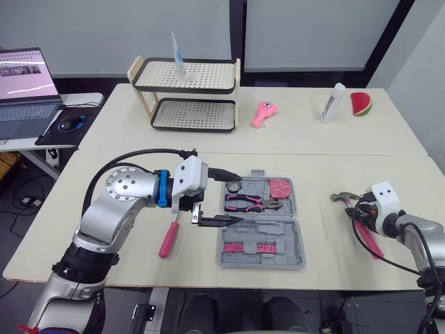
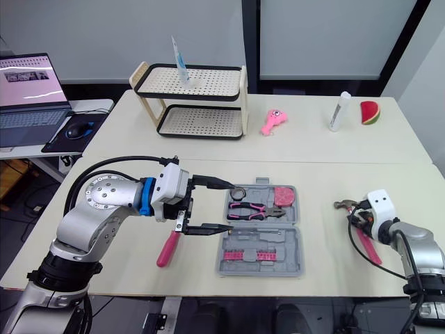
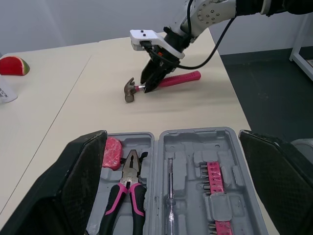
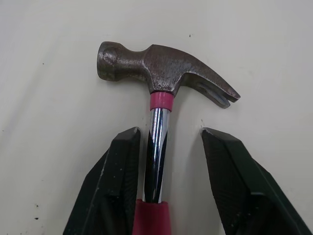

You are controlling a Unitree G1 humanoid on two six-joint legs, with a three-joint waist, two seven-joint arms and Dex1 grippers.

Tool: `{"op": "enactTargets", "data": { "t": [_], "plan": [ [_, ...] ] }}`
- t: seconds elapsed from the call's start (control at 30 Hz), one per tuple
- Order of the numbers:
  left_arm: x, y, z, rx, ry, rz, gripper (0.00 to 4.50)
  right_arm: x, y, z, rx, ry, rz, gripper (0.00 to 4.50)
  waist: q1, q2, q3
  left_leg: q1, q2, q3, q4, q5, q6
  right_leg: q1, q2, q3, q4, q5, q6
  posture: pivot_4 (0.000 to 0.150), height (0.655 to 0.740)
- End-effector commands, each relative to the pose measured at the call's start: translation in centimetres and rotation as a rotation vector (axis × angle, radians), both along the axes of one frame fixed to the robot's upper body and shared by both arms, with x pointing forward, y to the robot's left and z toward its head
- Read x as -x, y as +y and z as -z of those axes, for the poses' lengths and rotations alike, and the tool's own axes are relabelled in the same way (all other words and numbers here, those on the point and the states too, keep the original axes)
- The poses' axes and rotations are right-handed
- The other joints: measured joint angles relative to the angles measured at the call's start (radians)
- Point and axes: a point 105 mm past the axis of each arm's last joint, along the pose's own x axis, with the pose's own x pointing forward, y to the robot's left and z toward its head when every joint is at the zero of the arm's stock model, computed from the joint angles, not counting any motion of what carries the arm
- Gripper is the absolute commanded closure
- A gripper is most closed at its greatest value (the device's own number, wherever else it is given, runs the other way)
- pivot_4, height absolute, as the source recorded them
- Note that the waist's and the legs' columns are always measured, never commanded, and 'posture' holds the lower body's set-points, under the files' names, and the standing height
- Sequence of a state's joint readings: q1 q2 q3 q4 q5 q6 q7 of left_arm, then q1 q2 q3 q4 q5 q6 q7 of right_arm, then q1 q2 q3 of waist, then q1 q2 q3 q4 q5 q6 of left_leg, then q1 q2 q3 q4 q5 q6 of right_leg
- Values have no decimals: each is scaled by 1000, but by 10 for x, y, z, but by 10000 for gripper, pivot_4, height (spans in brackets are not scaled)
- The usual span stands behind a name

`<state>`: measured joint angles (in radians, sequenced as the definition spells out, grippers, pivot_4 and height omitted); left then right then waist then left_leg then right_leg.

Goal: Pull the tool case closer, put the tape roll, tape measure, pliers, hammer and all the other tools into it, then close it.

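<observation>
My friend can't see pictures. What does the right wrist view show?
A hammer lies on a pale table, its shiny steel shaft between the right gripper's two open black fingers. The shaft is close to one finger, with a clear gap to the other.

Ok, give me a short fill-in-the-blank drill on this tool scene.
1. The tool case is ___, not closed.
2. The open right pincer straddles the shaft of the ___.
3. The pink-handled ___ already lie in the case.
Missing: open; hammer; pliers.
</observation>
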<state>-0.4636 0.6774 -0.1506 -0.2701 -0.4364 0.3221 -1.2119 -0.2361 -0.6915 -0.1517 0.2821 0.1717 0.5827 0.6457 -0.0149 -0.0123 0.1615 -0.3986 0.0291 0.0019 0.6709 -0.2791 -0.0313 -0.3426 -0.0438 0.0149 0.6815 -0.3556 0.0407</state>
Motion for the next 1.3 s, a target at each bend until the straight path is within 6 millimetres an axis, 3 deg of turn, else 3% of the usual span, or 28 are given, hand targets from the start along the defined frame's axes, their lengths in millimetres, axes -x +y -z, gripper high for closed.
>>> {"op": "enactTargets", "data": {
  "t": [0.03, 0.3, 0.47, 0.53, 0.7, 0.9, 1.0, 1.3],
  "plan": [
    [4, -3, -6, 3, -34, 22, 0, 6, 8, 6, -34, 26, -18, 30879, 0, 0, 0, 0, 0, 0, 0, 0, 0, 0, 0, 0, 0, 0, 0, 1500, 7400],
    [5, -6, -5, 7, -35, 23, 0, 5, 16, 2, -64, 20, -44, 41462, -1, 0, 0, 0, 0, 0, 0, 0, 1, 0, 0, 0, 0, 0, 0, 1500, 7400],
    [5, -7, -5, 10, -35, 23, 0, 4, 20, -3, -41, 15, -86, 42750, -3, 0, 0, 0, 0, 0, 0, 0, 1, 0, 0, 0, 0, 0, 0, 1500, 7400],
    [5, -6, -5, 9, -35, 23, 0, 5, 23, -8, 7, 17, -149, 42750, -4, 0, 0, 0, 0, 0, 0, 0, 1, 0, 0, 0, 0, 0, 0, 1500, 7400],
    [5, -4, -4, 4, -38, 24, 0, 19, 40, -40, 236, 59, -581, 42750, -9, 3, 2, -1, -1, 0, 0, -1, 2, -2, 0, 1, 0, 0, 0, 1500, 7400],
    [6, -4, -2, 5, -35, 29, 0, 27, 56, -51, 242, 80, -746, 42750, -11, 3, 2, -1, 0, -1, 1, -1, 2, -1, 0, 0, 0, 0, 0, 1500, 7400],
    [7, -4, -1, 8, -31, 21, 0, 24, 63, -51, 189, 65, -697, 42750, -10, 3, 2, -1, 0, -1, 1, -1, 2, -1, 0, 1, 0, 0, 0, 1500, 7400],
    [9, -1, 1, 5, -22, 3, 0, 18, 60, -30, 58, 1, -291, 42750, -6, 2, 2, -2, -1, -1, 1, 0, 1, -1, 0, 0, 0, 0, 0, 1500, 7400]
  ]
}}
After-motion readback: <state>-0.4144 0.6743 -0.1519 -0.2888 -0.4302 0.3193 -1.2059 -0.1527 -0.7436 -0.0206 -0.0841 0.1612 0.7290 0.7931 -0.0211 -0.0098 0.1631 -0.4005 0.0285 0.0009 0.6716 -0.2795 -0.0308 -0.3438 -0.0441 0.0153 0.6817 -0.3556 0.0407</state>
